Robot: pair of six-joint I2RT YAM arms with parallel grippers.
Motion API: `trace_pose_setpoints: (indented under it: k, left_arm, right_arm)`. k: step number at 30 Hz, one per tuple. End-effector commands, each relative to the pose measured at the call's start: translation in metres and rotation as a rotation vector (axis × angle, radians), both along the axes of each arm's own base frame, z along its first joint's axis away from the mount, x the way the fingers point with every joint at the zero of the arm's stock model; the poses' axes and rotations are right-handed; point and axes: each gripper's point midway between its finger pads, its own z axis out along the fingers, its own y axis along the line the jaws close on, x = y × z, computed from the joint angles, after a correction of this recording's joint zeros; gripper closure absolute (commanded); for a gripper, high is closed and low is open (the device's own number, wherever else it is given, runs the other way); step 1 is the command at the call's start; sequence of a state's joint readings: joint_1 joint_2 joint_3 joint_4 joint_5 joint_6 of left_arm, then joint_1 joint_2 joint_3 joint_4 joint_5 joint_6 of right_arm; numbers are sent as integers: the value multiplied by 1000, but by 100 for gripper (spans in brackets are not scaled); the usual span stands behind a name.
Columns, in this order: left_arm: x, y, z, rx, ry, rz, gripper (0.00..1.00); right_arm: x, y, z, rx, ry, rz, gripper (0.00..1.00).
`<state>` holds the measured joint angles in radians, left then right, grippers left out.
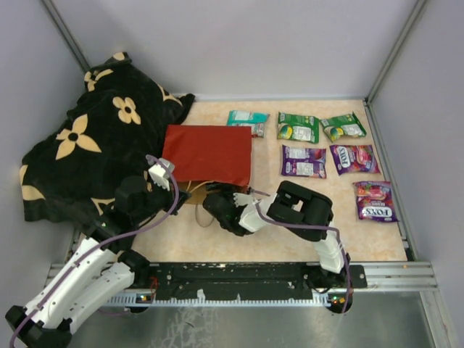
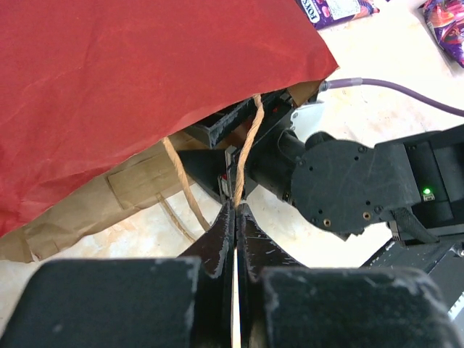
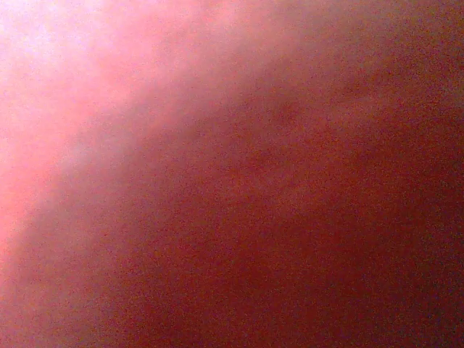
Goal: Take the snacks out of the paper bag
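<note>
The red paper bag (image 1: 208, 154) (image 2: 145, 87) lies flat with its brown-lined mouth toward me. My left gripper (image 2: 236, 209) (image 1: 178, 188) is shut on one thin cord handle (image 2: 246, 156) and holds it taut at the mouth. The head of my right gripper (image 1: 221, 197) reaches into the bag's mouth, so its fingers are hidden. The right wrist view shows only a red blur. Several snacks lie on the table to the right of the bag: a teal packet (image 1: 248, 121), two green ones (image 1: 298, 127), two purple ones (image 1: 304, 161) and a pink-red one (image 1: 375, 200).
A black blanket (image 1: 94, 152) with tan flowers is heaped at the left, against the bag's left edge. Grey walls close the table on three sides. The arms' mounting rail (image 1: 246, 275) runs along the near edge. The right arm's black wrist (image 2: 341, 181) sits close beside my left fingers.
</note>
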<state>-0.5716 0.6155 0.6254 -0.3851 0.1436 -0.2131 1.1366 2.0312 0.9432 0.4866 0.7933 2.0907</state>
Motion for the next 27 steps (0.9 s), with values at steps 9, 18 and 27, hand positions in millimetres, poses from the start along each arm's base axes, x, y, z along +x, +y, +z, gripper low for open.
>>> trace_pose_setpoints:
  k: [9,18,27]
  left_arm:
    - [0,-2,-2,1,14,-1,100]
    - [0,-3,-5,3,23,-9,100]
    - [0,-4,-6,7,26,-12,100]
  right_arm:
    - [47,-43,-56,-51,134,-185,53]
    - [75,-40,-59,-8,132,-234,75]
    - [66,-36,-33,-23,51,-109,100]
